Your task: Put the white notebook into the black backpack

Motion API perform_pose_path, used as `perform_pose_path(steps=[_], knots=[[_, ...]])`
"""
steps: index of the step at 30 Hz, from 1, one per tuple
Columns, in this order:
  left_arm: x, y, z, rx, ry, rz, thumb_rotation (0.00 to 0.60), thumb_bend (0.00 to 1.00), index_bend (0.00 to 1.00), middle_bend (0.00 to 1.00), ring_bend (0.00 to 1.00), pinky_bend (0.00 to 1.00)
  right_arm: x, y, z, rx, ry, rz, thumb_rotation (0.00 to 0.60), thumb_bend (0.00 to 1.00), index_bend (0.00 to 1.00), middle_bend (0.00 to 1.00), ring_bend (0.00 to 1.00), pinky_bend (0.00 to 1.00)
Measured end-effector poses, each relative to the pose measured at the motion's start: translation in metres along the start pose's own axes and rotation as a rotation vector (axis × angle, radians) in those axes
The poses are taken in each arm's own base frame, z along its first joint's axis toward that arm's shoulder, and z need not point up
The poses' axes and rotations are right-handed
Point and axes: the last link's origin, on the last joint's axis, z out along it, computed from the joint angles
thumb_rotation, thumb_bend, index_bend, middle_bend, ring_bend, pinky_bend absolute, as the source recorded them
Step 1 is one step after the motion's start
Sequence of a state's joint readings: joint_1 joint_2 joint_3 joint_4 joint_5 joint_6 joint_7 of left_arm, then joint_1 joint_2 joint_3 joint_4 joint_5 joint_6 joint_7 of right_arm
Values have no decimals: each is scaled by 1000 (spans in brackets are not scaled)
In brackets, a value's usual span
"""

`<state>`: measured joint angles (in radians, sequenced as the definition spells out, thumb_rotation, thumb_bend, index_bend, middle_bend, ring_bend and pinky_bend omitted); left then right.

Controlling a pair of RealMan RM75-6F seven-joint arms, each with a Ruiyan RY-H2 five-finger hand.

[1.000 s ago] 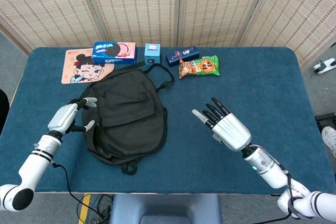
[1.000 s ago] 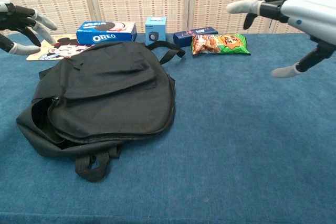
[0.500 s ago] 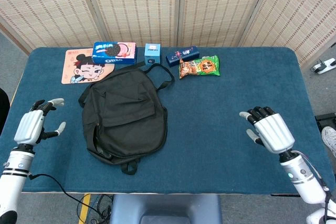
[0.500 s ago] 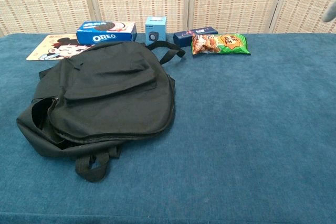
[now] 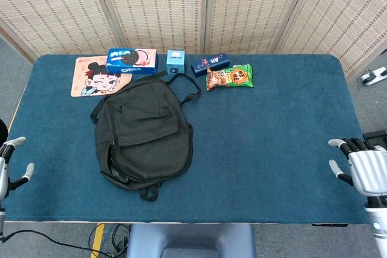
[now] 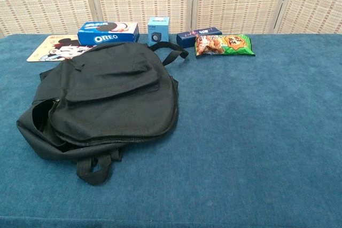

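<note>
1. Blue felt covers the table (image 5: 284, 119), and its right half lies bare from the snack row to the near edge.
2. Lying flat on the left half is the black backpack (image 5: 142, 131), top handle toward the front edge and straps reaching to the back row; in the chest view its opening gapes at the near-left side.
3. No white notebook shows in either view, so I cannot tell where it is.
4. Along the far edge sit a cartoon mouse pad (image 5: 94, 77), an Oreo box (image 5: 131, 60) overlapping it, a small blue box (image 5: 176, 60), a dark blue box (image 5: 210, 63) and an orange-green snack bag (image 5: 230, 77), all close together.
5. At the left table edge the left hand (image 5: 7, 164) hangs with fingers apart, holding nothing.
6. Off the right edge the right hand (image 5: 363, 170) sits likewise empty, fingers loosely spread.
7. Neither hand appears in the chest view.
</note>
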<state>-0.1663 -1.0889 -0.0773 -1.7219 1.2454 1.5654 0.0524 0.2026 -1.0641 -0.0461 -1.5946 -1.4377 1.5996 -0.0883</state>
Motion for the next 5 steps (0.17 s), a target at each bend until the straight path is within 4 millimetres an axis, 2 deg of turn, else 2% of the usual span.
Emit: perform_pose_path(steps=[5], knots=[[1, -4, -23, 23, 13, 14, 600, 358, 296, 254, 292, 88, 1, 12, -17, -62, -8, 11, 600, 294, 358, 423, 345, 410]])
